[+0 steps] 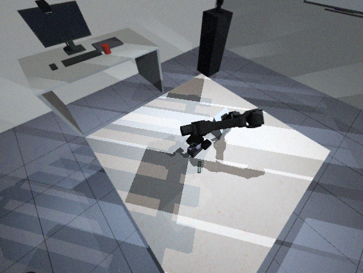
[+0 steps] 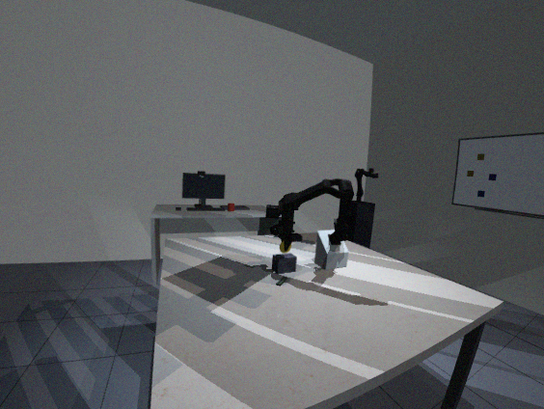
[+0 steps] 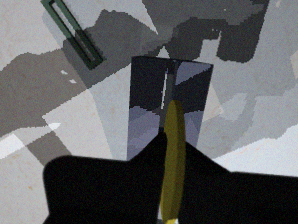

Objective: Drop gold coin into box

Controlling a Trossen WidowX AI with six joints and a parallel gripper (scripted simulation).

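- The arm (image 2: 318,189) rises from its base at the far side of the bench (image 2: 395,309), arches over and bends down at the wrist, so the hand (image 2: 285,241) points straight down.
- The hand is closed narrowly on the coin (image 3: 173,155), gripping it edge-on; the wrist view shows the coin's lower rim sticking out past the dark fingers.
- The coin hangs just above the box (image 2: 284,262), not touching the lid in the exterior view.
- In the wrist view the coin's edge runs roughly in line with the pale slot (image 3: 164,86) in the lid, slightly to its right.
- The green holder (image 3: 73,33) lies on the bench near the box, with no coin in it.
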